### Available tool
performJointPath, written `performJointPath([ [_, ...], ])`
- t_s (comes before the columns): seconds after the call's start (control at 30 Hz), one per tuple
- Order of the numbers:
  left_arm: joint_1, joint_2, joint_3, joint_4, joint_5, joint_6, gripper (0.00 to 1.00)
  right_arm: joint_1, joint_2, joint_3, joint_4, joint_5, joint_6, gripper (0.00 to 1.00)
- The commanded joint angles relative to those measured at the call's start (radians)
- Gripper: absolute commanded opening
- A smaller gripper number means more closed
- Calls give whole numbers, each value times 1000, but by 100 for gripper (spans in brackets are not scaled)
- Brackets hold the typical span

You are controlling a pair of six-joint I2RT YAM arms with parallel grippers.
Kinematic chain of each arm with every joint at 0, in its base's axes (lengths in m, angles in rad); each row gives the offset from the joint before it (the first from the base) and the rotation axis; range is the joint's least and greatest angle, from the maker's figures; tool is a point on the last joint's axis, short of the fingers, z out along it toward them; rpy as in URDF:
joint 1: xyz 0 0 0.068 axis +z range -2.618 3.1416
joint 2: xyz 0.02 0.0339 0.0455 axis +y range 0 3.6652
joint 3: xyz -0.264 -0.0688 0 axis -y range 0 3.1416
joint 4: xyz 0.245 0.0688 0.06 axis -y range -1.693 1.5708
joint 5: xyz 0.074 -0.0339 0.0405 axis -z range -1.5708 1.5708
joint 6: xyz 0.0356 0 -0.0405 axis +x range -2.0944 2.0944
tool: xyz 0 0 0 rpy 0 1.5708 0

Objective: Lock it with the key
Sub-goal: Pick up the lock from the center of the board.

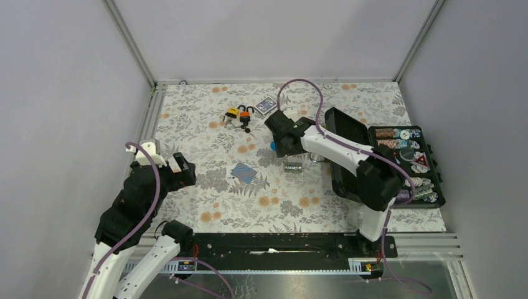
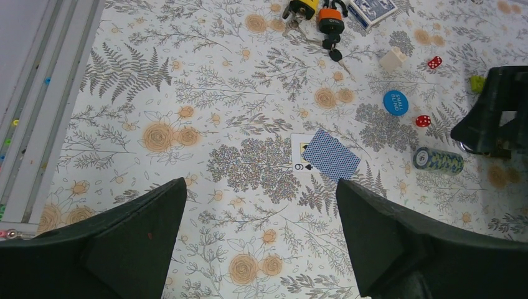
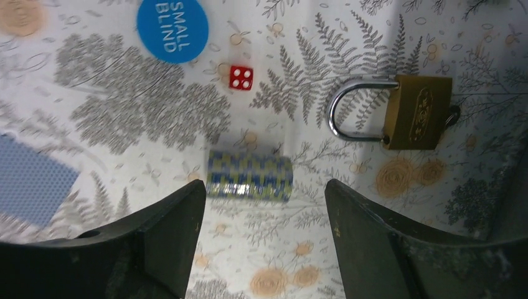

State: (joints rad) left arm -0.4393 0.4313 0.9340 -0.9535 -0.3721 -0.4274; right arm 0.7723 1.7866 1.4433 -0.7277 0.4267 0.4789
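On the flowered bench point(image 1: 205, 124), my left tool point(image 2: 260, 182) waits wide open near the left edge. My right tool point(image 3: 264, 184) hangs open right of the middle, beside the black case point(image 1: 345, 124). The brass padlock point(image 3: 417, 112) lies flat near it, untouched. I judge it heavy, stiff and slippery; I should grip its flat body, not the round shackle point(image 3: 332, 115). A dark piece point(image 3: 453, 116) at its base may be the key; I cannot tell.
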Motion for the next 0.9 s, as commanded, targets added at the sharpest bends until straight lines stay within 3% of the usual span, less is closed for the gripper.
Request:
performJointPath([
  [0.0,5,-13,-7,48,-15,-10,99,-23,78,69,-38,143,5,76],
  [0.33,4,-9,-8,52,-11,-9,99,-200,126,-4,56,-12,-24,71],
  [0.87,4,-9,-9,52,-13,-10,99,-275,226,-57,108,-90,-44,61],
])
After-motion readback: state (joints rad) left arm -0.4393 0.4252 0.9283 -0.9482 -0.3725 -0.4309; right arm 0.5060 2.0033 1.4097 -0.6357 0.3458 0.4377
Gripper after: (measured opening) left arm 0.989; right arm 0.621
